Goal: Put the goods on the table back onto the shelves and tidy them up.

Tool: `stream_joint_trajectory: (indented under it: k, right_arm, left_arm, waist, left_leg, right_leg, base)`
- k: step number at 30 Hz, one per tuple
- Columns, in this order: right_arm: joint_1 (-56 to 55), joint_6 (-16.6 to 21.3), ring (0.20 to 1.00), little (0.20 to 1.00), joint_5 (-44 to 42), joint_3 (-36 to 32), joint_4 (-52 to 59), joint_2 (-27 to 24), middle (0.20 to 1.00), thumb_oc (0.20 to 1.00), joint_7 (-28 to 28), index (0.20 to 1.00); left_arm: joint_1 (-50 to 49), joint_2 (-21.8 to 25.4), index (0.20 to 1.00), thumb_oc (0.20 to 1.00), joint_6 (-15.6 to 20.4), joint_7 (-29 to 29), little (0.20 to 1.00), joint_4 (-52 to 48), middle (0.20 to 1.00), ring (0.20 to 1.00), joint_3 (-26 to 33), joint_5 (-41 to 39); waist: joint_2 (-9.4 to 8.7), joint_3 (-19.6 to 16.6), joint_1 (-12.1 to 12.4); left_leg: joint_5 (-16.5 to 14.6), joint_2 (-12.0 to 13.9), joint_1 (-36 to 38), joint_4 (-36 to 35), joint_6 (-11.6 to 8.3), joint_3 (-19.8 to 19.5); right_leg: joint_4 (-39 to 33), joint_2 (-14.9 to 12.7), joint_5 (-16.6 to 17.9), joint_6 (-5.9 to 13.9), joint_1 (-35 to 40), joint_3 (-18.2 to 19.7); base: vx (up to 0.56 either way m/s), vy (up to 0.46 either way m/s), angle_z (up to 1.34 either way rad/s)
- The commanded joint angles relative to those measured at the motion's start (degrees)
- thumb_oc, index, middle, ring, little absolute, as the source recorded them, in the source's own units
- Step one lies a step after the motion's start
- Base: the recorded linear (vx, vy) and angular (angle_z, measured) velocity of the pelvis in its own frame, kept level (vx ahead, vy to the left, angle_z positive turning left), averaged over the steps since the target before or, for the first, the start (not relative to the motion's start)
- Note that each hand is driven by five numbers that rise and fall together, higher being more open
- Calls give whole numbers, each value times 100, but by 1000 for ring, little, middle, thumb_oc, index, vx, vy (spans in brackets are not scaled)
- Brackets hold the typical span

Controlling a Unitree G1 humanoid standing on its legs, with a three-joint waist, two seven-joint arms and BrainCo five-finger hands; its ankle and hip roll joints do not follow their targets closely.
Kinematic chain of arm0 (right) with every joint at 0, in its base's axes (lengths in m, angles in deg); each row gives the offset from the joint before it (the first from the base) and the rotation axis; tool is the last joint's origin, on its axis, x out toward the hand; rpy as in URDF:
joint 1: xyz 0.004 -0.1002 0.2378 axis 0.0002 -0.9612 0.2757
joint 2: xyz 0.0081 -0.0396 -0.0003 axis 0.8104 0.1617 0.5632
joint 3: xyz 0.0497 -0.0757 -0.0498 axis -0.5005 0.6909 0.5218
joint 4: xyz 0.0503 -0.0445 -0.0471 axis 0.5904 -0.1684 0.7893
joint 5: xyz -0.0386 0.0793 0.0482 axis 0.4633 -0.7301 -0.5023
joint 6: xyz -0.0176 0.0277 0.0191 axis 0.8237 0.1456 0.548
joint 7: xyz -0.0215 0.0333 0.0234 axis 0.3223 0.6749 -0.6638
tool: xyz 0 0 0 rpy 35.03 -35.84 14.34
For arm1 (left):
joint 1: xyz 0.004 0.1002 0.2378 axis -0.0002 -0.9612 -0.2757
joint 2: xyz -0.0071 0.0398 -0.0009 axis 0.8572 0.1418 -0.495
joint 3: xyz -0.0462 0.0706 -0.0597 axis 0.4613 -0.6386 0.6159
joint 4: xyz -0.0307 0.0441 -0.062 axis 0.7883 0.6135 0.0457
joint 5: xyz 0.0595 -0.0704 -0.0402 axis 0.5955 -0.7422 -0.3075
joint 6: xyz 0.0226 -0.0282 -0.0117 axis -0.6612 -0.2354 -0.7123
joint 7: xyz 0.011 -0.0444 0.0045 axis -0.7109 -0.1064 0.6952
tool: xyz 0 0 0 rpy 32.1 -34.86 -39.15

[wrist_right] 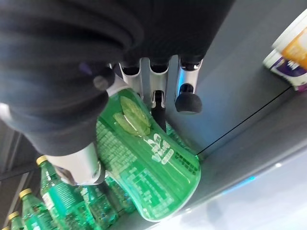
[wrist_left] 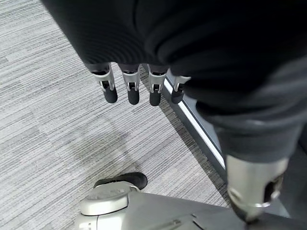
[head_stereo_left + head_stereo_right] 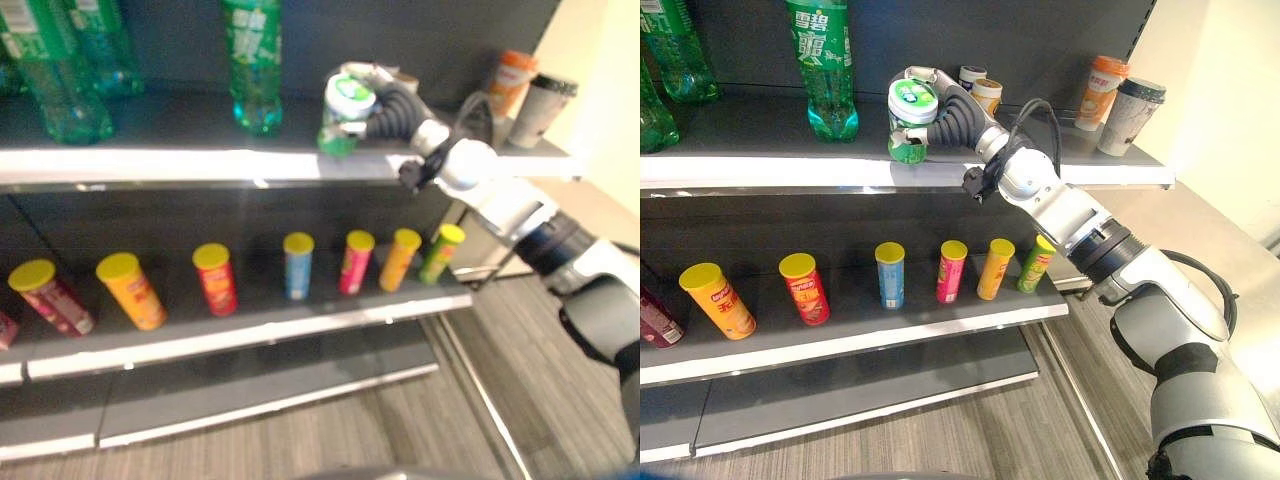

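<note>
The right hand [image 3: 945, 112] reached in from the right over the upper shelf [image 3: 760, 170] in the eye views, its fingers curled round a green jar [image 3: 908, 122] with a white lid, which it held tilted with its base at or just above the shelf's front edge; contact with the shelf could not be told. Left of the jar on the same shelf stood a tall green bottle [image 3: 825, 70], with more green bottles [image 3: 665, 60] at the far left. Behind the hand were two small cups [image 3: 980, 90], and to the right an orange cup [image 3: 1100, 90] and a grey cup with a dark lid [image 3: 1130, 115]. On the lower shelf [image 3: 840, 340] a row of upright snack tubes [image 3: 952, 270] with yellow lids ran from left to right, and the leftmost ones [image 3: 718, 300] leaned. In the left wrist view, the left hand [image 2: 129, 86] hung over the grey carpeted floor [image 2: 48, 124], its fingers straight and relaxed and holding nothing. In the right wrist view, the right hand's fingers and thumb were wrapped round the green jar [image 1: 148, 158], close over the shelf surface, with green bottles [image 1: 57, 201] beyond it and a cup [image 1: 290, 52] off to one side.
</note>
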Motion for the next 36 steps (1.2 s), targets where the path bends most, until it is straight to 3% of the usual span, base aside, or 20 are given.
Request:
stream_joint_trajectory:
  k: [1,16,36]
  right_arm:
    - [911,20,200,200,-20,-21,-638,-13,200,200,190,200]
    - [1380,-262,200,200,936,33,-3236,797,200,200,371,200]
    - [1304,-336,200,200,1307,74,-3712,759,200,200,395,200]
  left_arm:
    - [231,-155,1000,1000,151,-102,1000,346,1000,1000,-303,-114]
    - [331,-201,1000,1000,289,-117,1000,94,1000,1000,-718,-165]
    - [309,-194,1000,1000,319,-155,1000,-193,1000,1000,-897,-206]
  waist:
    - [-156,-22,74]
    - [-115,65,183]
    - [-29,151,182]
  left_leg:
    - [41,377,-233,-100,-288,-161]
    - [39,364,-299,-100,-236,-304]
    - [29,351,-321,-100,-222,-383]
  right_leg:
    - [19,-301,-401,425,370,378]
    - [17,-315,-352,425,322,311]
    - [20,-306,-367,430,310,299]
  base:
    - [0,0,0]
    - [0,0,1]
    - [0,-1,3]
